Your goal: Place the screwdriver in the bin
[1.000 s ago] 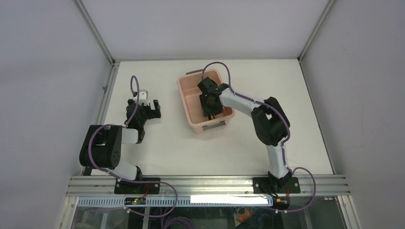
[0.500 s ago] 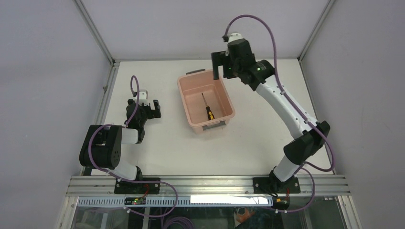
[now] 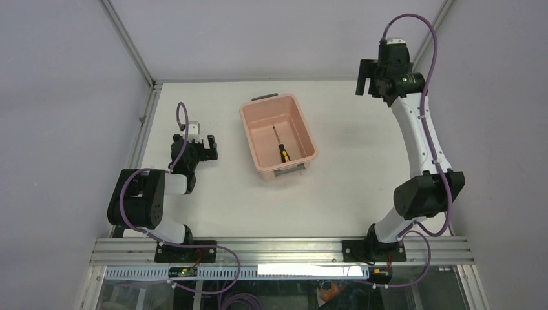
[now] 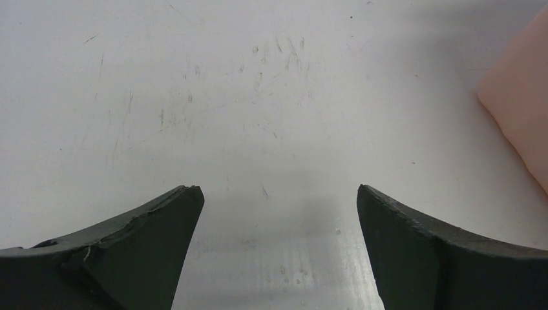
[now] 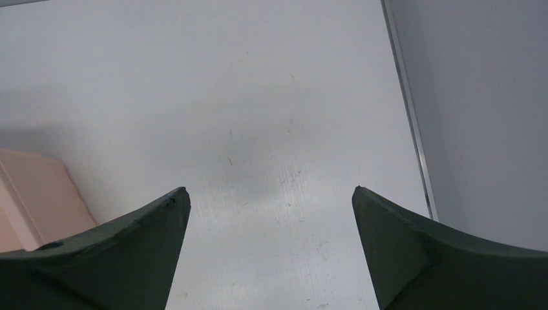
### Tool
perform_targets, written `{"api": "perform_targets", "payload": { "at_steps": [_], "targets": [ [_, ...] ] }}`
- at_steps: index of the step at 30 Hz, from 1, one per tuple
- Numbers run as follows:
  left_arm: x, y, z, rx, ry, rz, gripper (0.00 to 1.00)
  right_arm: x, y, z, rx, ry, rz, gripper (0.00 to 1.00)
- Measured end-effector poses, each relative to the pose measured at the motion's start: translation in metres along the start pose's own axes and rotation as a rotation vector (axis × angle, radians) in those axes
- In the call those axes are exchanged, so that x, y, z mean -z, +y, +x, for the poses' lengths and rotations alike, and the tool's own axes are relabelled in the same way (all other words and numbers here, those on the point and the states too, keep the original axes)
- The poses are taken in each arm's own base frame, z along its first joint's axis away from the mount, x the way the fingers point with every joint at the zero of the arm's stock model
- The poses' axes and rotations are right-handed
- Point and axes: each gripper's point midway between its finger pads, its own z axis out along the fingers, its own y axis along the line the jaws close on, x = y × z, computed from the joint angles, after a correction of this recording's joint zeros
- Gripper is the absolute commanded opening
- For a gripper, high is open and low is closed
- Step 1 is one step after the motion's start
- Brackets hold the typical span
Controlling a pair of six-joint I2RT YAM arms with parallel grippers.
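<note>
The screwdriver [image 3: 280, 147], yellow-and-black handle nearest me, lies flat on the floor of the salmon-pink bin [image 3: 248, 139] at the table's middle back. My right gripper [image 3: 366, 78] hangs open and high over the far right corner, well away from the bin and holding nothing. In the right wrist view that gripper [image 5: 270, 192] has only bare table between its fingers, with a corner of the bin [image 5: 39, 194] at the left. My left gripper [image 3: 203, 154] rests open at the left; in its wrist view [image 4: 278, 194] it is empty, with the bin's side [image 4: 520, 110] at the right edge.
Grey enclosure walls surround the white table. An aluminium frame rail [image 5: 410, 110] runs along the table's right edge close to the right gripper. A metal rail [image 3: 278, 248] crosses the near edge by the arm bases.
My right gripper let go of the screwdriver inside the bin, opened, rose out and swung to the far right corner. The screwdriver stays in the bin. The left arm has not moved.
</note>
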Motion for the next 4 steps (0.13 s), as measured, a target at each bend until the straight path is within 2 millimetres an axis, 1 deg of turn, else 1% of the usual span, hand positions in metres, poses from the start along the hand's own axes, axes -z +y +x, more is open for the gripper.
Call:
{"api": "perform_targets", "payload": {
  "at_steps": [4],
  "targets": [
    [0.0000, 0.0000, -0.0001, 0.000, 0.000, 0.000, 0.99, 0.0058, -0.0051, 0.0088, 0.001, 0.009, 0.005, 0.99]
  ]
}}
